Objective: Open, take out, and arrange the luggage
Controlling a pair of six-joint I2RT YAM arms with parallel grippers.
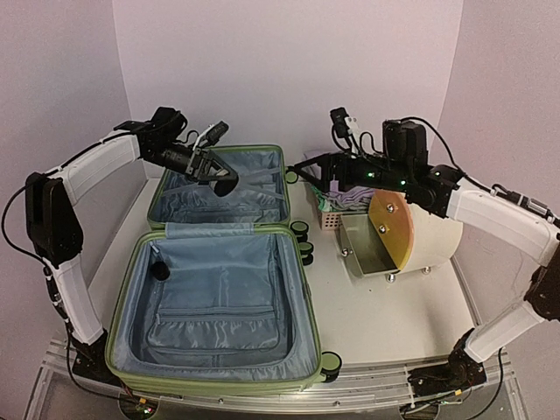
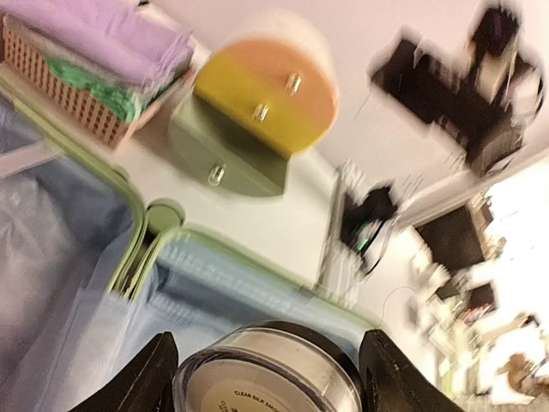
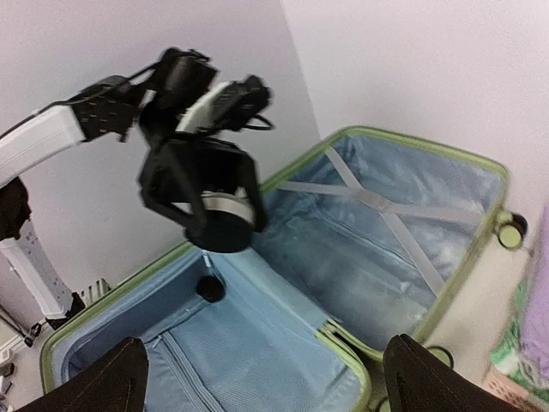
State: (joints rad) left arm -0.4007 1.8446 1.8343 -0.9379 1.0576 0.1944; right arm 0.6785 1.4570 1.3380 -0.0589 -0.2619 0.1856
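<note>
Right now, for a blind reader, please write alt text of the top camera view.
An open light-green suitcase lies flat; the left gripper holds a round jar above its far half. The right gripper hangs open near a pink basket.

The luggage point(image 1: 219, 280) shell is smooth light-green plastic, its lining faintly sheeny grey-blue cloth. The jar point(image 2: 268, 378) looks glossy and clear, the basket point(image 2: 64, 94) matt pink plastic.

I read one marking: "CLEAR SILK", with further letters cut off. It is dark print on the pale lid of the round jar point(image 2: 268, 365) in the left pincer point(image 2: 269, 382), at 6 o'clock in the left wrist view.
</note>
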